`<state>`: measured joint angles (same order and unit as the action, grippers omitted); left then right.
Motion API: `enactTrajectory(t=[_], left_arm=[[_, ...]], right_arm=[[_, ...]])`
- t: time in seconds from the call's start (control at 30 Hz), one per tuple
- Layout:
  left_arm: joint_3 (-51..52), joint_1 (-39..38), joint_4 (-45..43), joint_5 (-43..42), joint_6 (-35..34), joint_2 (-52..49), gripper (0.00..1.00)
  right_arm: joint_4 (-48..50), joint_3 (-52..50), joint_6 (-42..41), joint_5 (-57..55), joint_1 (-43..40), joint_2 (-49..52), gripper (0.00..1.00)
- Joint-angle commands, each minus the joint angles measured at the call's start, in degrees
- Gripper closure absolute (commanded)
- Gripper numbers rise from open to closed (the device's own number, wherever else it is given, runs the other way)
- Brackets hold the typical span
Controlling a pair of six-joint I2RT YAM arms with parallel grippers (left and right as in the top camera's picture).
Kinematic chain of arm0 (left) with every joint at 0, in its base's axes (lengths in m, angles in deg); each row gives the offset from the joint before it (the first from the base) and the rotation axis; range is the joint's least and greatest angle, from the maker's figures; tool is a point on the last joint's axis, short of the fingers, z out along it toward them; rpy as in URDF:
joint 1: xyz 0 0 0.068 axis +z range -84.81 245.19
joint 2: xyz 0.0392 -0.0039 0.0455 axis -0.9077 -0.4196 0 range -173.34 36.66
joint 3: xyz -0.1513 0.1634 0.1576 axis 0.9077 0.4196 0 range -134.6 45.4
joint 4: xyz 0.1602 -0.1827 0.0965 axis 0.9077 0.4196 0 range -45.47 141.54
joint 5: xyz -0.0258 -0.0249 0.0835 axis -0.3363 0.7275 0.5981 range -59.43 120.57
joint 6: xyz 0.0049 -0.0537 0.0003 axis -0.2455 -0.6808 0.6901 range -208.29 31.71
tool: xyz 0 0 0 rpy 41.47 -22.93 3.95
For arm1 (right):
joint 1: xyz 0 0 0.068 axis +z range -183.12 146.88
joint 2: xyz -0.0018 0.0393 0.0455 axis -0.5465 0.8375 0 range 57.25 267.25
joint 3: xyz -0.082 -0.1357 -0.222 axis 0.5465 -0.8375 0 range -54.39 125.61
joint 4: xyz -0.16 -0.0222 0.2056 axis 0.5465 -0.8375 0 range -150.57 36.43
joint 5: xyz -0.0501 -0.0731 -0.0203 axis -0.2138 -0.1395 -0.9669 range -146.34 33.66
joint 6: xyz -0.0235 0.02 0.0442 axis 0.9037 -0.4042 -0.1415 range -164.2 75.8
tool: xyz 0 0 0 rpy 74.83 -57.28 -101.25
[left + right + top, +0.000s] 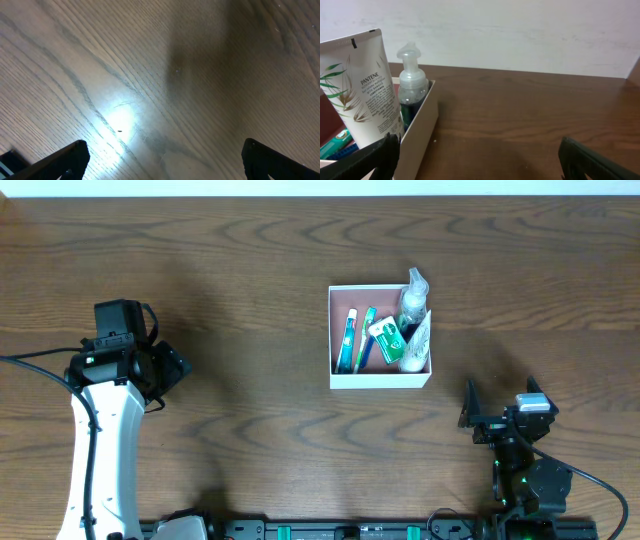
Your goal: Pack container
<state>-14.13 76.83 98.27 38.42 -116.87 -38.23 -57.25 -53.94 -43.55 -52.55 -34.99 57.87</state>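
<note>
The container (378,377) is a white-walled square box with a reddish-brown inside, at the table's middle right. It holds two toothbrushes (354,340), a green packet (385,339), a clear pump bottle (411,301) and a white Pantene tube (417,343). In the right wrist view the container's wall (420,129), the bottle (412,85) and the tube (361,87) show at the left. My left gripper (168,372) is open and empty over bare wood at the far left (162,162). My right gripper (497,420) is open and empty, in front of and to the right of the container (480,160).
The wooden table (250,270) runs to a pale wall at the back (520,30). The left arm's white link (100,450) and the right arm's base (530,480) stand at the front edge.
</note>
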Motion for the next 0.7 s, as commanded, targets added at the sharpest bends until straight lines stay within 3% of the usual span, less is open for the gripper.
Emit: enactTrajectory(t=[0.0,0.3,0.67], left_arm=[[-0.04,0.35,0.22,0.26,-0.68,-0.2,0.02],[2.08,-1.95,-1.44,-0.81,0.31,9.33,0.02],[29.59,-8.22,-26.8,-2.67,5.7,41.75,0.02]], right_arm=[[-0.37,-0.13,-0.37,-0.81,0.39,-0.35,0.01],[-0.37,-0.13,-0.37,-0.81,0.39,-0.35,0.01],[-0.37,-0.13,-0.37,-0.81,0.39,-0.35,0.01]])
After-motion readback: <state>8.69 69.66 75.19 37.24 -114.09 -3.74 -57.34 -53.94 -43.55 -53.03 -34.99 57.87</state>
